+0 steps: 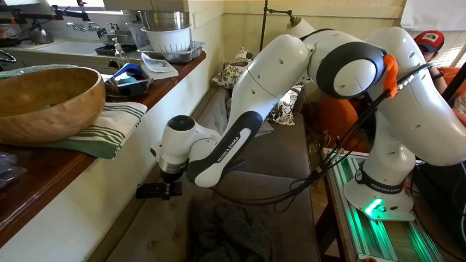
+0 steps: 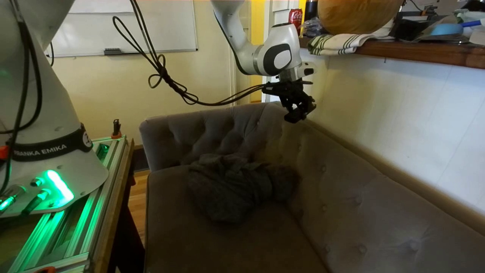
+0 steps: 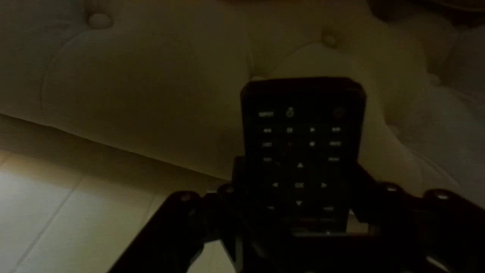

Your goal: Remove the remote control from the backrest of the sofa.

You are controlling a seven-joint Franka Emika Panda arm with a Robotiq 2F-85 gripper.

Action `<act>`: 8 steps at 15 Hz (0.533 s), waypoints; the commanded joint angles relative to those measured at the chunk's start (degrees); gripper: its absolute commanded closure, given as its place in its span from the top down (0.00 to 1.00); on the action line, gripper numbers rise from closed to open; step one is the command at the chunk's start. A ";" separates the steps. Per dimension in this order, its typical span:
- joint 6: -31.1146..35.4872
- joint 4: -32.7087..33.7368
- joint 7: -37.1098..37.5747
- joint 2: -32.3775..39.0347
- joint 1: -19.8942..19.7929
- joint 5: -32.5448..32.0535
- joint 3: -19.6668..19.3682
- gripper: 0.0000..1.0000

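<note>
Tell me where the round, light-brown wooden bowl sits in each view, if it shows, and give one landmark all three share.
In an exterior view: the round, light-brown wooden bowl is at the left edge, partly cut off.
In an exterior view: the bowl is at the top edge, right of centre, partly cut off.
Wrist view: not in it.
Shared landmark: the grey-brown, button-tufted fabric sofa backrest.
</note>
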 commanded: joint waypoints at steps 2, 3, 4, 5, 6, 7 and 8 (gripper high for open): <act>-0.16 -0.16 -0.34 -0.04 -0.56 -0.38 0.26 0.37; 0.30 0.78 -1.79 0.65 -1.83 0.36 2.11 0.37; -0.13 2.35 -0.81 1.97 -0.38 -0.26 1.31 0.37; 0.09 3.26 -1.93 2.83 -0.75 0.03 2.99 0.37; -0.02 4.92 -1.97 4.33 0.61 -0.65 3.10 0.37; -0.35 6.30 -2.39 5.37 1.57 -1.19 3.37 0.37; 0.04 7.63 -3.25 6.39 2.02 -1.10 4.81 0.37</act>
